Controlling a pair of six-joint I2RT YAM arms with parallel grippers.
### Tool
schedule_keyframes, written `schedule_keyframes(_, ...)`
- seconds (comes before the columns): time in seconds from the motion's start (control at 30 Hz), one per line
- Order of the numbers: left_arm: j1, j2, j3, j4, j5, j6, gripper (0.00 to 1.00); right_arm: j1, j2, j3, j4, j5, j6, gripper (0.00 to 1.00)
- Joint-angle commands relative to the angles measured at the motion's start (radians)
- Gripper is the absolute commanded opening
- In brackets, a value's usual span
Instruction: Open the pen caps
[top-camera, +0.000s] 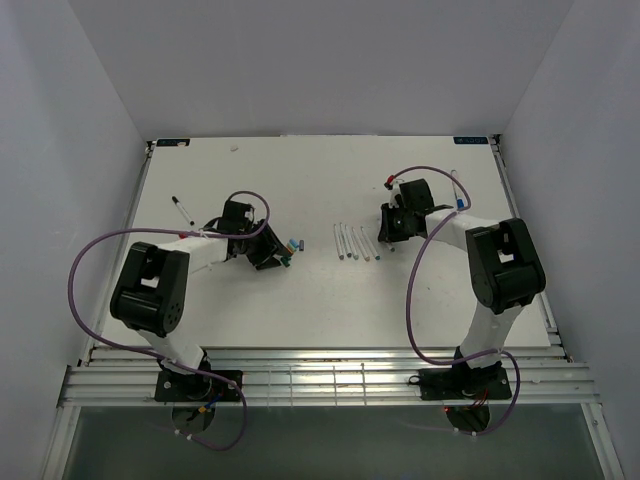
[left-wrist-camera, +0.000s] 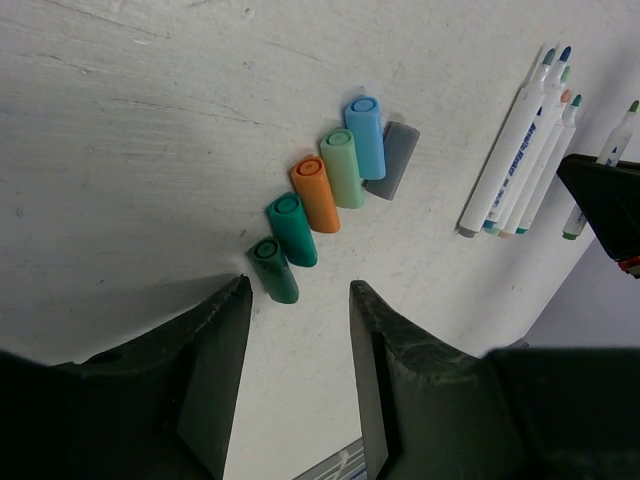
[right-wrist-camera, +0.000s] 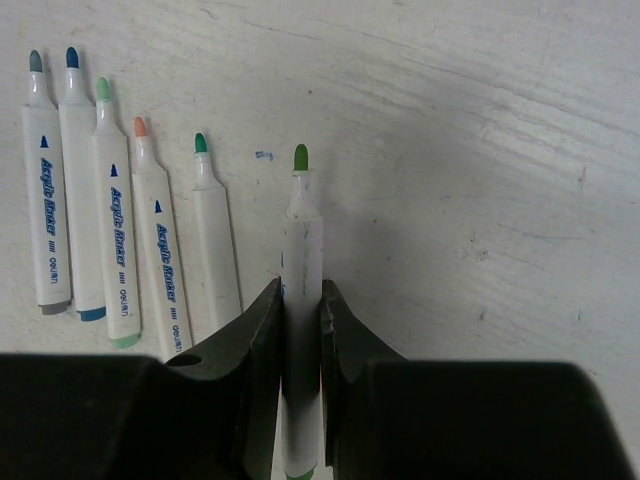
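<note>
The left gripper (left-wrist-camera: 298, 330) hangs released, its jaws spread with nothing between them, left of the pen row (top-camera: 356, 243). Just past its fingertips, between it and the row, six caps (left-wrist-camera: 330, 190) lie side by side in a slanted line on the table (top-camera: 300, 180): dark green, teal, orange, pale green and blue, with a grey one tucked against the blue. The row is five uncapped pens lying parallel, with bare tips in grey-blue, blue, pale green, orange and green. Just right of the row, the right gripper (right-wrist-camera: 300, 300) is clenched on a sixth pen (right-wrist-camera: 303, 215). Its dark green tip is uncovered and its barrel runs parallel to the row without touching it. Farther back, a black-ended pen (top-camera: 181, 209) lies well left of the row and a blue-ended pen (top-camera: 456, 190) well right of it. Whether those two are capped is too small to tell.
</note>
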Motion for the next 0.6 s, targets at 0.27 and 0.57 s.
schedule_keyframes(0.27, -0.003, -0.228, -0.011, -0.047, -0.018, 0.005, 0.60, -0.007, 0.004, 0.014, 0.016, -0.041, -0.029, 0.33)
schedule_keyframes(0.57, -0.003, -0.271, -0.010, -0.044, -0.001, 0.008, 0.62, -0.007, -0.033, 0.034, 0.010, 0.010, -0.016, 0.42)
